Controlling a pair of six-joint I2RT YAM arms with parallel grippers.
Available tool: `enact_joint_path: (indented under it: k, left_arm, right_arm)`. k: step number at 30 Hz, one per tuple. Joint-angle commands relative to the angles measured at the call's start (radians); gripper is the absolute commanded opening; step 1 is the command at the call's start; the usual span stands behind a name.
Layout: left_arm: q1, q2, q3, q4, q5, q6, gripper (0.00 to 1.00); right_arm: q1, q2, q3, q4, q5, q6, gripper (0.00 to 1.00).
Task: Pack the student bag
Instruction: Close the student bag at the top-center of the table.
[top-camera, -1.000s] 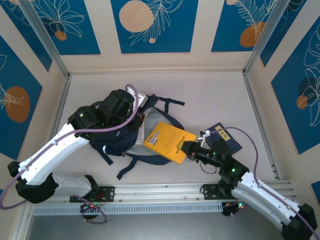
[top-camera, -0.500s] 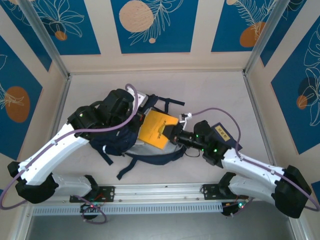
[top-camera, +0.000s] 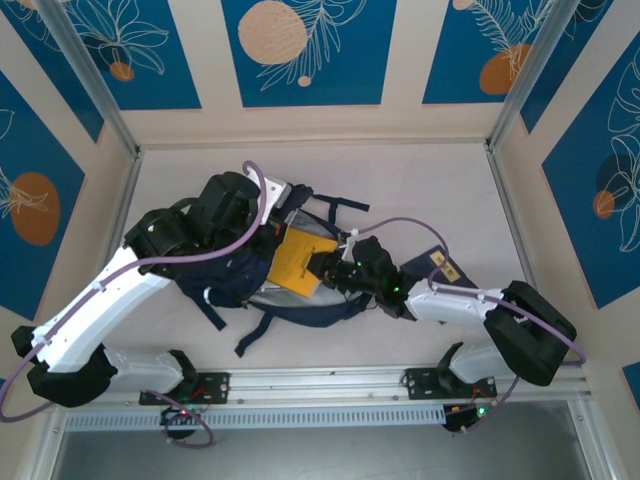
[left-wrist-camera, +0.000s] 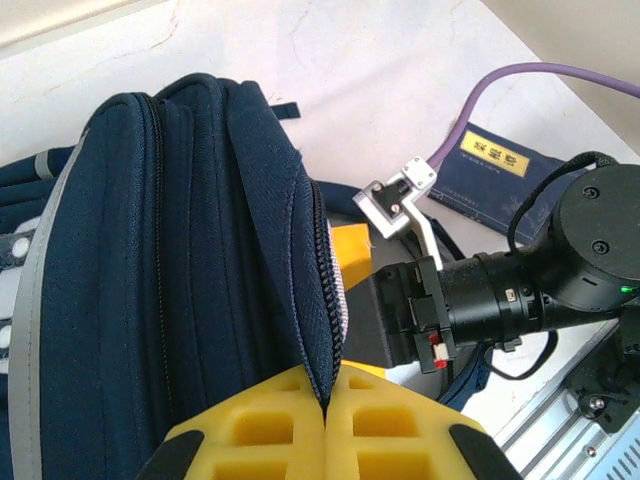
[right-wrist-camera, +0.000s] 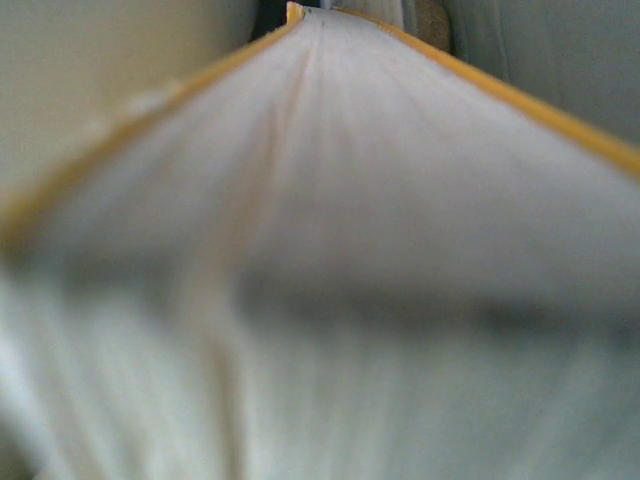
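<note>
While the left hand (left-wrist-camera: 325, 398) pinches the zip edge of the bag (top-camera: 235, 287), left of surface (top-camera: 430, 190) centre, the right hand (top-camera: 328, 268) grips a book (top-camera: 297, 257) half inside it.

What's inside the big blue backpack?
A yellow book sticks partway into the student bag, held by the right end effector. The left end effector pinches the edge of the opening. Fabric hides whatever lies deeper inside.

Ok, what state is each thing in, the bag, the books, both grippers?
backpack: unzipped, lying on the table.
yellow book: held, partway into the backpack's opening.
navy booklet: closed, flat on the table.
left gripper: shut on the backpack's zipper edge.
right gripper: shut on the yellow book.
</note>
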Motion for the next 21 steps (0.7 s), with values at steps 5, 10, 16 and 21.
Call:
enact_joint_path:
  k: [5, 10, 16, 21]
  left_arm:
    - [0.004, -0.014, 0.056, 0.127, 0.099, -0.014, 0.00]
    - [0.004, 0.004, 0.052, 0.144, 0.115, -0.019, 0.00]
    - [0.004, 0.008, 0.057, 0.149, 0.123, -0.016, 0.00]
    - [0.004, 0.019, 0.069, 0.155, 0.160, -0.032, 0.00]
  right_arm:
    - [0.031, 0.090, 0.132, 0.029, 0.063, -0.028, 0.00]
    - [0.070, 0.227, 0.254, 0.059, 0.123, 0.010, 0.00]
    - [0.121, 0.462, 0.405, 0.175, 0.211, 0.091, 0.00]
    - [0.117, 0.622, 0.573, 0.169, 0.214, 0.081, 0.02]
